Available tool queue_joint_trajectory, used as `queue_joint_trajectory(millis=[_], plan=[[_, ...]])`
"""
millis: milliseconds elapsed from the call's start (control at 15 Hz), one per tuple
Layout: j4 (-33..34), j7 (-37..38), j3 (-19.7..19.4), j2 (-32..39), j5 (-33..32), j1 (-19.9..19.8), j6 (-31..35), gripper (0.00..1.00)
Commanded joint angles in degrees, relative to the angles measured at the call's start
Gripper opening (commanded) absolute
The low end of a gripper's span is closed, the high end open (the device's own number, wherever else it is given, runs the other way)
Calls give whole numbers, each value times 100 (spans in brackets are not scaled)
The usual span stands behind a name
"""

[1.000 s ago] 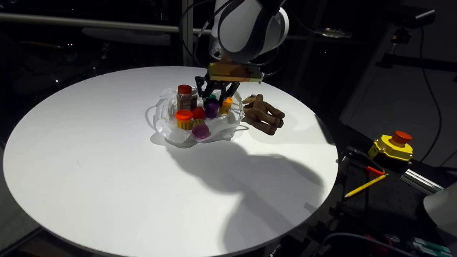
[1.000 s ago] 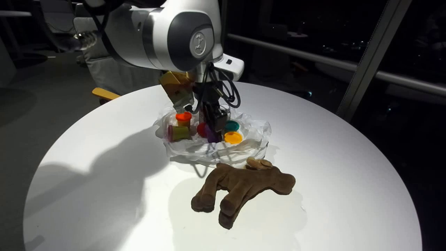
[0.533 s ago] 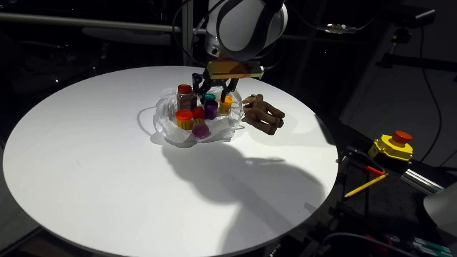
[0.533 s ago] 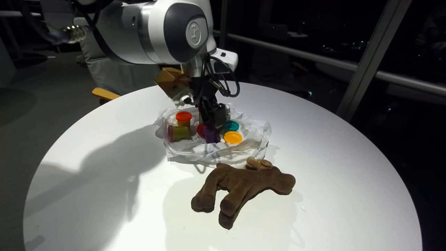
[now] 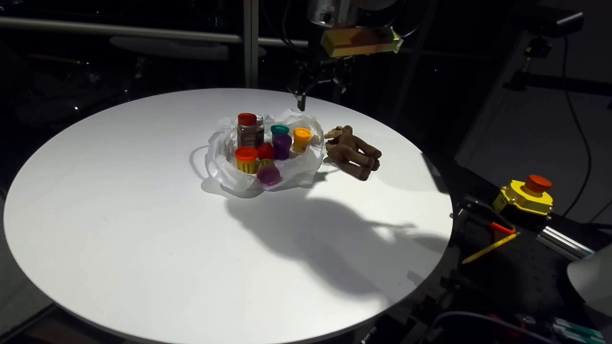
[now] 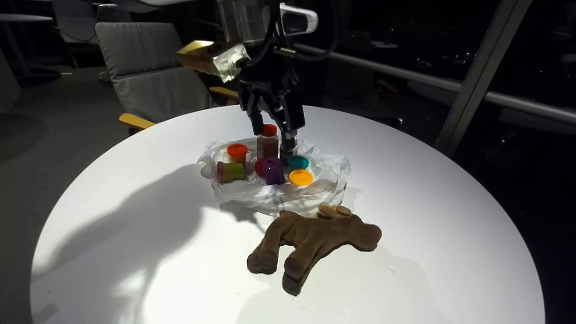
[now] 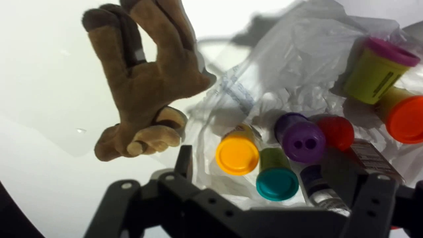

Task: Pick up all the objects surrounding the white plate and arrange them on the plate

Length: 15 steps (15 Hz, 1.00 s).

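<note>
Black two-fingered gripper [image 7: 264, 168] hangs pointing downward, fingers spread well apart. In an exterior view, the round white tabletop [image 5: 143, 239] spreads broadly between its near edge and the crinkled, glossy white plate [image 5: 220, 167]. Just beside the plate lies the brown plush toy [image 6: 315, 234]. On the plate sit the red-capped dark jar [image 5: 247, 136], its label unreadable, and small bright-lidded plastic tubs [image 7: 237, 155], one lying sideways.

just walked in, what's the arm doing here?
A robot arm is on the job of loading a white plate; its gripper hangs open, holding nothing. Already on the plate: a red-capped jar, a purple piece, a red piece, a teal-lidded tub, a yellow-lidded tub and others. A brown plush toy lies on the tabletop beside it, probably the next pick.
</note>
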Motion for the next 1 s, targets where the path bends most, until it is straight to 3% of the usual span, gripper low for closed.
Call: queue_joint_trajectory(millis=[0, 333, 933], plan=[[-123, -641, 411, 30, 66, -687, -305, 100], [231, -603, 408, 988, 38, -1151, -258, 100], [673, -584, 218, 1609, 22, -1350, -246, 100]])
